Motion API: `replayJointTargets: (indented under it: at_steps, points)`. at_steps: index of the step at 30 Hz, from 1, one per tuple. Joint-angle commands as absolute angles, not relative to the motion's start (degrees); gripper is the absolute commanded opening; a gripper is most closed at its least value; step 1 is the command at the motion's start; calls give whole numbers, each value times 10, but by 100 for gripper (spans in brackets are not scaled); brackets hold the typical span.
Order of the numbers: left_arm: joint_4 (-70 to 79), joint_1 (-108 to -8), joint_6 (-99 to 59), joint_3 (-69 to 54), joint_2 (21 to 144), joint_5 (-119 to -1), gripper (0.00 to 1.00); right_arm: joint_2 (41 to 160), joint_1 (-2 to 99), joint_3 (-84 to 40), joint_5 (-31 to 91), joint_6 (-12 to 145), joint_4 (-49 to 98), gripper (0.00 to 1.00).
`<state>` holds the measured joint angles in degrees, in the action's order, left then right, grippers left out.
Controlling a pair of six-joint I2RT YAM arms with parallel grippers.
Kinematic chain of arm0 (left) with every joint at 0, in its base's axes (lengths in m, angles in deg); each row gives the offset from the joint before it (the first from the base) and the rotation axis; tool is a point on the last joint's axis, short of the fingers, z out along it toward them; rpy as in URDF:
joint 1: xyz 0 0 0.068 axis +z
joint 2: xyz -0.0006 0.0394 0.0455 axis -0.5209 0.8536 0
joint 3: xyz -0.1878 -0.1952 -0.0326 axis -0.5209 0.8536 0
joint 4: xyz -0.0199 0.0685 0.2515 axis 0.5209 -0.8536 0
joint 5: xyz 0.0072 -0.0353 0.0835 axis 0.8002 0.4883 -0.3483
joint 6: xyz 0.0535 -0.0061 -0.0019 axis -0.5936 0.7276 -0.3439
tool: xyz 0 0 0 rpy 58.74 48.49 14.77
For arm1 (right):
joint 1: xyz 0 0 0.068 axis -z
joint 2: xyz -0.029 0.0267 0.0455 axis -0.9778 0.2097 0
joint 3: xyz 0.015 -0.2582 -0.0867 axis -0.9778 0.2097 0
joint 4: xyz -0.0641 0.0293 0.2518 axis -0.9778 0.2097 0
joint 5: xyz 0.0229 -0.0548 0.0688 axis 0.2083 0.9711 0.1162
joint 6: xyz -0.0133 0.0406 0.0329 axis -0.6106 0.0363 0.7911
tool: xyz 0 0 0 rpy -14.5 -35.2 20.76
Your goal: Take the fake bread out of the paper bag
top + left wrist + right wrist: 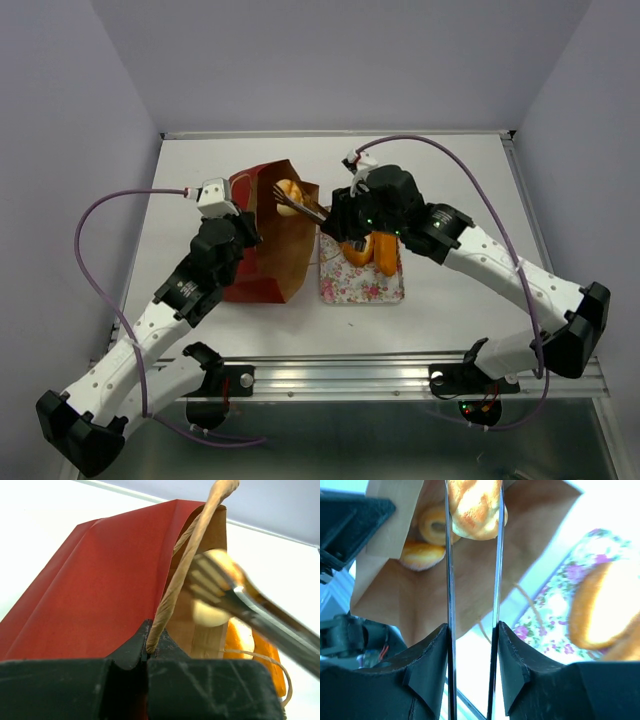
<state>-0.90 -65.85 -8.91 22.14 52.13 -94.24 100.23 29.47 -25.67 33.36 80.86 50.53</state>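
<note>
Left gripper (148, 647) is clamped on the cord handle (186, 562) of the red paper bag (265, 255). Right gripper (472, 630) is pressed onto metal tongs (449, 580). One fake bread bun (475, 507) is pinched between the tong tips at the bag mouth. Two more pastries (422, 555), one of them ring-shaped, are seen inside the bag. Orange loaves (375, 250) are laid on the floral tray (365, 288), just right of the bag.
</note>
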Motion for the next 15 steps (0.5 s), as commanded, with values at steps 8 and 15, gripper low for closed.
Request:
replayJointTargets:
  at_steps: [8,15]
  points:
    - [-20,-661,-34,182,534,-997,0,848,310,-228,520,828,571,1]
    - [-27,-661,-24,180,545,-1004,0,772,310,-211,613,872,684,3]
